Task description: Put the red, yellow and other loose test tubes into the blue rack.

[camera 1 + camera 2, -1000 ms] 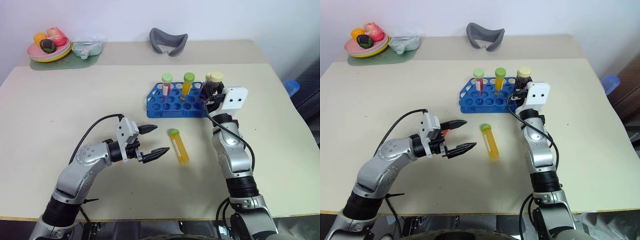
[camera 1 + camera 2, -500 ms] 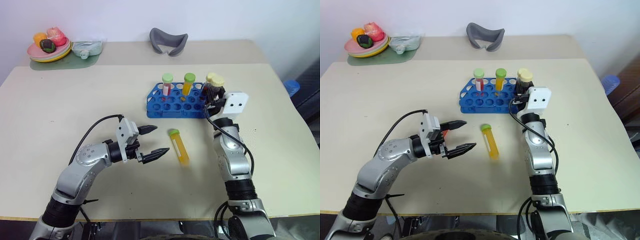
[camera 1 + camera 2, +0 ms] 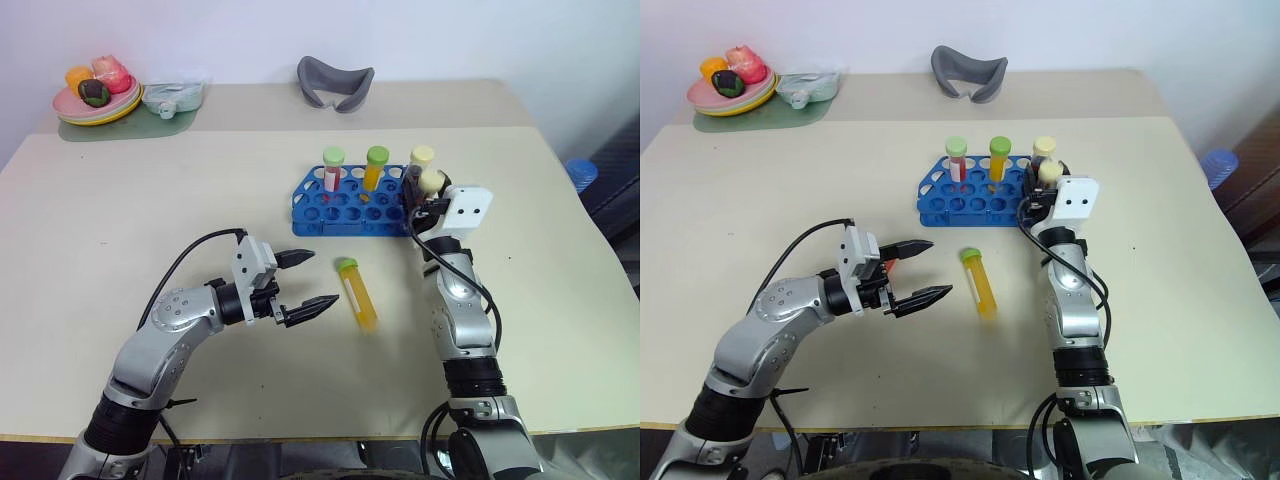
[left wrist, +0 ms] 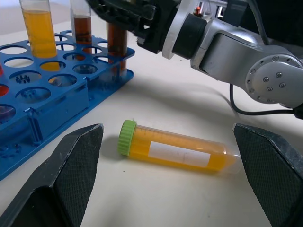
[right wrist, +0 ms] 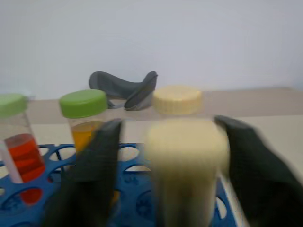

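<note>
The blue rack stood on the desk, a bit past the middle and toward the robot's right. Four tubes stood up in it. The red tube with a green cap was in the back row. The orange tube with a green cap stood just beside it. A dark tube with a pale yellow cap stood at the rack's right end. Another pale-capped tube stood just in front of that one.

The right hand was at that right end of the rack. In the right wrist view its two black fingers stood apart, one on each side of the near pale cap, and did not press on it. So the hand was open and held nothing.

One yellow tube with a green cap and a white label lay flat on the desk, in front of the rack. The left hand was just beside it, fingers spread wide and empty, not touching the tube.

Far back on the desk sat a plate of toy food and a grey curved thing.
</note>
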Controlling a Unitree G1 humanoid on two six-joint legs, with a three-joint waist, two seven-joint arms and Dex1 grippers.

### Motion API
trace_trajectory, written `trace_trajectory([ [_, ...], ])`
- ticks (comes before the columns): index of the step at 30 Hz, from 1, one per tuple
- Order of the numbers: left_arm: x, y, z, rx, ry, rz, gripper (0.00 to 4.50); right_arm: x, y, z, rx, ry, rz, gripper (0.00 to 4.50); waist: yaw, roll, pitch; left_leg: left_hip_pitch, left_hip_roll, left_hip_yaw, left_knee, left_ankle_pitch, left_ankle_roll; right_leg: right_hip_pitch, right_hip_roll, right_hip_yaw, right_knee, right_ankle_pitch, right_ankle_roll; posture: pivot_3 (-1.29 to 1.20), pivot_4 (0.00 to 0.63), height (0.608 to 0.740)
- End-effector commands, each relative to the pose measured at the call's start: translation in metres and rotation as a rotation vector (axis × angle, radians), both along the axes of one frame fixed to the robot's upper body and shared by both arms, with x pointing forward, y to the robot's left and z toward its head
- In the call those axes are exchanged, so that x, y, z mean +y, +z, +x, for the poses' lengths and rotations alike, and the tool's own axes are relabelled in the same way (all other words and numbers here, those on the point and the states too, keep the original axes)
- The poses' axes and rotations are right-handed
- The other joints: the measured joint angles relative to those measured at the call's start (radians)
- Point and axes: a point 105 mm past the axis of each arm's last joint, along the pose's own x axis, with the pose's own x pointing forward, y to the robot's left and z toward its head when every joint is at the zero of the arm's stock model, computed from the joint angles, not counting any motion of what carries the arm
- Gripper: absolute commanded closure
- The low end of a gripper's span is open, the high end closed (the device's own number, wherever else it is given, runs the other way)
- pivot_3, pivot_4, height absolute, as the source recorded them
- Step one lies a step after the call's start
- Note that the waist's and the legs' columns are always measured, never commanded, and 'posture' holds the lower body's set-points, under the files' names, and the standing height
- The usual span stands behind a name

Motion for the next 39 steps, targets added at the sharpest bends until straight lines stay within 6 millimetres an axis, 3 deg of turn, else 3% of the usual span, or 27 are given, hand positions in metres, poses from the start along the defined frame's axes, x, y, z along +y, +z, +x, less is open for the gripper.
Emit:
trace_trajectory([
  [1,0.002,0.009,-0.001,-0.042,0.008,-0.008,0.00,-0.004,0.026,-0.008,-0.098,-0.008,0.015,0.05,0.001,0.000,0.000,0.000,0.000,0.000,0.000,0.000,0.000,0.000,0.000,0.000,0.000,0.000,0.000,0.00,0.150,0.740],
  [7,0.007,0.011,0.000,-0.046,0.029,0.001,0.00,-0.030,0.066,-0.036,-0.179,-0.025,-0.064,0.05,0.006,0.000,0.000,0.000,0.000,0.000,0.000,0.000,0.000,0.000,-0.001,0.000,0.000,0.000,0.000,0.00,0.150,0.740],
  [11,0.025,0.011,0.011,-0.058,0.090,0.034,0.00,-0.029,0.086,-0.060,-0.072,0.180,-0.256,0.05,0.007,0.001,0.000,-0.001,-0.001,0.000,0.000,0.000,0.000,0.000,-0.001,0.000,0.000,0.000,0.000,0.00,0.150,0.740],
  [14,0.037,0.010,0.018,-0.061,0.116,0.061,0.00,-0.022,0.073,-0.079,0.207,0.368,-0.374,0.05,0.002,0.002,0.000,0.001,0.000,0.000,0.000,0.000,0.001,0.001,0.000,0.000,0.000,0.000,0.000,0.00,0.150,0.740],
  [17,0.042,0.010,0.025,-0.066,0.120,0.080,0.00,-0.001,0.055,-0.106,0.445,0.550,-0.472,0.05,0.004,0.002,0.000,0.005,0.000,-0.001,-0.001,-0.001,0.001,0.006,0.000,0.000,-0.001,0.000,0.000,0.00,0.150,0.740],
  [22,0.046,0.009,0.034,-0.078,0.120,0.099,0.00,0.027,0.026,-0.112,0.772,0.654,-0.314,0.05,0.003,0.001,0.000,0.012,0.000,0.000,0.000,-0.002,0.003,0.014,0.000,0.000,-0.004,0.000,0.000,0.00,0.150,0.740],
  [25,0.050,0.005,0.035,-0.086,0.119,0.132,0.00,0.047,0.022,-0.117,0.893,0.671,-0.257,0.05,0.004,0.001,0.001,0.011,0.000,0.000,-0.001,-0.002,0.004,0.014,0.000,0.000,-0.005,0.000,0.000,0.00,0.150,0.740],
  [28,0.054,0.002,0.035,-0.089,0.118,0.147,0.00,0.059,0.018,-0.113,0.945,0.629,-0.233,0.05,0.001,0.000,0.001,0.009,0.000,0.000,-0.001,-0.003,0.005,0.010,0.000,0.000,-0.004,0.000,0.000,0.00,0.150,0.740],
  [33,0.064,-0.005,0.030,-0.079,0.120,0.175,0.00,0.069,0.001,-0.090,1.019,0.445,-0.214,0.05,0.002,0.000,0.000,0.007,0.000,0.000,0.000,-0.002,0.005,0.009,0.000,0.000,-0.004,0.000,0.000,0.00,0.150,0.740],
  [39,0.057,-0.003,0.024,-0.081,0.125,0.165,0.00,0.072,-0.028,-0.071,1.167,0.248,-0.239,0.05,0.006,0.000,0.000,0.002,0.001,-0.001,0.000,-0.002,0.004,0.004,0.000,-0.001,-0.003,0.000,0.000,0.00,0.150,0.740],
])
